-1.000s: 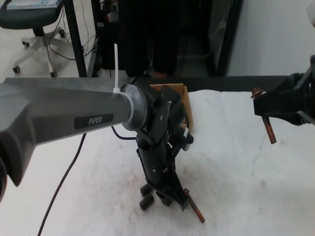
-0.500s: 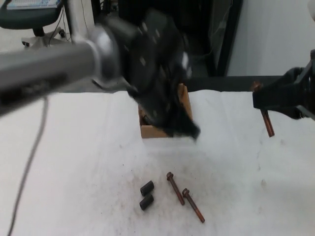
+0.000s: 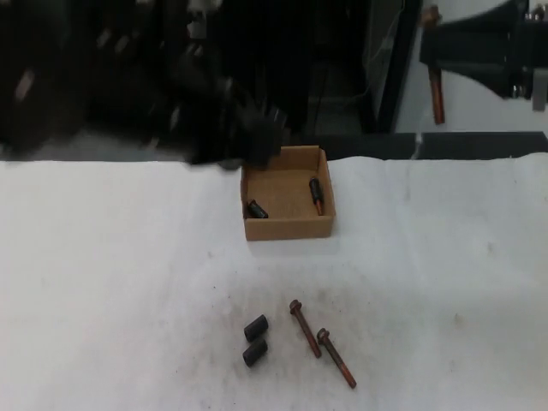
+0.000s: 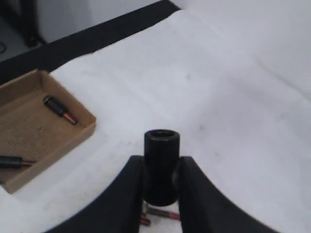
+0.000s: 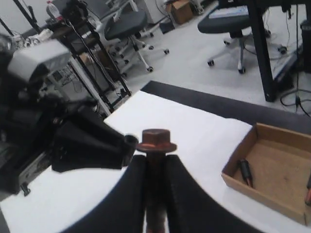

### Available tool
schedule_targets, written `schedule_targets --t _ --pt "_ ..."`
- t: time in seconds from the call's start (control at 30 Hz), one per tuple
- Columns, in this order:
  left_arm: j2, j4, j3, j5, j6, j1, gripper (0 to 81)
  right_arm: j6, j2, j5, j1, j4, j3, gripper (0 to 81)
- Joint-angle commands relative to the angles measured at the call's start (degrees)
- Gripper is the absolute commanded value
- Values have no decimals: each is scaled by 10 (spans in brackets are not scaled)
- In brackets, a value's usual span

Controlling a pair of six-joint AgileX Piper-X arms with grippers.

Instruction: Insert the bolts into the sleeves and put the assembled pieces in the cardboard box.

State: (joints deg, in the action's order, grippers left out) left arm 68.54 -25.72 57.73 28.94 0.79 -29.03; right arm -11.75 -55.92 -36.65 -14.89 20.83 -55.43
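Observation:
My left gripper is shut on a short black sleeve, held upright with its open bore showing. In the high view that gripper is a dark blur above the bench, behind the cardboard box. My right gripper is shut on a copper-coloured bolt, head up; it hangs high at the back right with the bolt's shank pointing down. Two loose sleeves and two loose bolts lie on the white cloth at the front. Two assembled pieces lie in the box.
The bench is covered by a white cloth with a black strip along its back edge. Dark racks stand behind it. Office chairs and equipment stands are on the floor beyond.
The left arm has risen from the loose parts at the front and swung up and back to the left, carrying a sleeve. The right gripper has lifted its bolt higher.

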Motion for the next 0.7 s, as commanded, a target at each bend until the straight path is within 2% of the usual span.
schedule_targets --t 0.0,0.13,0.27,0.37,0.5,0.67 --pt "-66 85 -80 70 27 2 4 -29 -16 -46 -13 -76 0 8" --pt "-151 280 -212 126 126 2 4 -54 -39 -52 -60 -142 0 8" --pt "-198 503 -303 127 233 2 4 -54 -68 -59 -130 -215 0 8" --pt "-201 638 -341 117 254 2 4 -54 -92 -57 -181 -270 0 8" --pt "-201 681 -354 93 254 2 4 -54 -120 -53 -228 -350 0 8" --pt "-201 679 -355 93 254 2 4 -54 -128 -3 -245 -389 0 8"
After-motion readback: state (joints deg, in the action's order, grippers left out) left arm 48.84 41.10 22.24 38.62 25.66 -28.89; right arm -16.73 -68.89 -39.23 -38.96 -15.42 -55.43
